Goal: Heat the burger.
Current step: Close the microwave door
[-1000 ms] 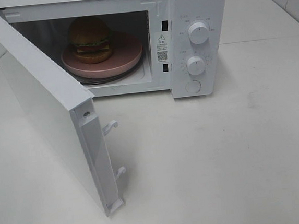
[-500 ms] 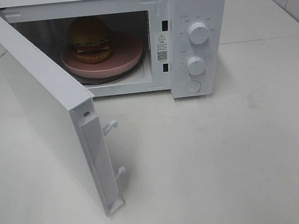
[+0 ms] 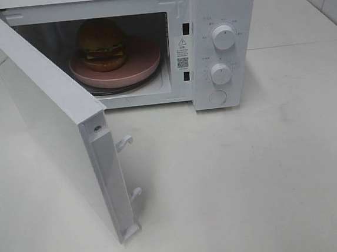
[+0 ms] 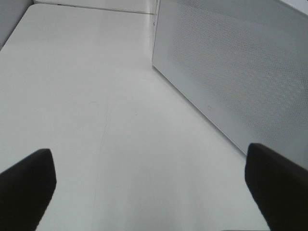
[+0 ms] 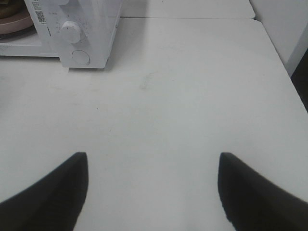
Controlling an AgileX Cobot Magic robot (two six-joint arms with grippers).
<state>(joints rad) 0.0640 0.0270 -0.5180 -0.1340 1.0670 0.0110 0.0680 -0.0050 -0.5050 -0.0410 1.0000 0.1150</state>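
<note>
Left gripper (image 4: 149,163) and right gripper (image 5: 153,161) (both mostly cropped) wide, empty; burger (image 3: 102,44) inside microwave (image 3: 223,3).

I'm looking at a white table (image 3: 267,170) with one white microwave (image 3: 221,15) standing directly on it, toward the far side. The microwave's door (image 3: 50,118) is swung open on the left, out over the tabletop. Faint scuffs mark the bare surface.

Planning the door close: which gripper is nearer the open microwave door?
Left. The left gripper is open close beside the door. The right gripper is on the control panel side, farther back, with the door outside its view.
</note>
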